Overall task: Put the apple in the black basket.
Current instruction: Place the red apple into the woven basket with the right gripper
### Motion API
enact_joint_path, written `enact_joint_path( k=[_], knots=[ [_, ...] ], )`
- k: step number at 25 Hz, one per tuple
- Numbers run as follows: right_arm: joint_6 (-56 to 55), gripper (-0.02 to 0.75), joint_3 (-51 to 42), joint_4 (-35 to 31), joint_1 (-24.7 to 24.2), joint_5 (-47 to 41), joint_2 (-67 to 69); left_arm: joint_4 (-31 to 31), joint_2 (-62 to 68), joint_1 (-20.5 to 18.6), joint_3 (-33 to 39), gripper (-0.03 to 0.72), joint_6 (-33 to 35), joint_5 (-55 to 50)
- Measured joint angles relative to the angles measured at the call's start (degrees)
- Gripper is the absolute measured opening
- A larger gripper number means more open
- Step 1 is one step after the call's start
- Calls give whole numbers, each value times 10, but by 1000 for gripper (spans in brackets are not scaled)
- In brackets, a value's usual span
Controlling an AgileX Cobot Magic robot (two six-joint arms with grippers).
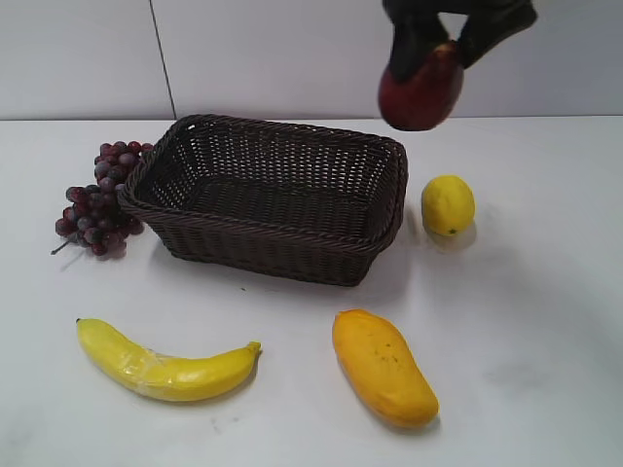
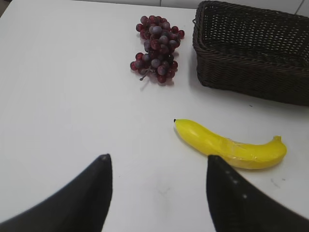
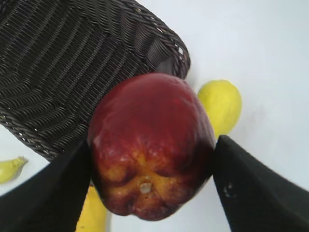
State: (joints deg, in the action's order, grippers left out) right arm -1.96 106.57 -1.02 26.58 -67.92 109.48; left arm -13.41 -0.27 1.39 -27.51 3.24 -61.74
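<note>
The dark red apple (image 1: 421, 89) hangs in the air above the right end of the black basket (image 1: 195, 233), held by my right gripper (image 1: 450, 44), which is shut on it. In the right wrist view the apple (image 3: 152, 140) fills the space between the two black fingers, dimple toward the camera, with the basket's corner (image 3: 159, 43) below and behind it. My left gripper (image 2: 157, 162) is open and empty over bare white table, near the banana. The basket (image 2: 251, 82) also shows at the top right of the left wrist view and is empty.
A lemon (image 1: 448, 204) lies right of the basket. An orange mango (image 1: 382, 368) and a banana (image 1: 165, 365) lie in front of it. A bunch of dark grapes (image 1: 97, 199) lies at its left end. All rest on a white table.
</note>
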Motion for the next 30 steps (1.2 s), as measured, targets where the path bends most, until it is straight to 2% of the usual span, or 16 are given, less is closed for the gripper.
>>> enact_joint_path(
  k=[5, 12, 20, 30],
  knots=[
    [0, 564, 72, 2, 38, 10, 86, 0, 0, 0, 0, 462, 0, 0],
    [-1, 564, 147, 1, 67, 51, 184, 0, 0, 0, 0, 462, 0, 0],
    [-1, 564, 159, -2, 73, 58, 267, 0, 0, 0, 0, 462, 0, 0],
    [2, 565, 162, -49, 73, 59, 291, 0, 0, 0, 0, 462, 0, 0]
  ],
)
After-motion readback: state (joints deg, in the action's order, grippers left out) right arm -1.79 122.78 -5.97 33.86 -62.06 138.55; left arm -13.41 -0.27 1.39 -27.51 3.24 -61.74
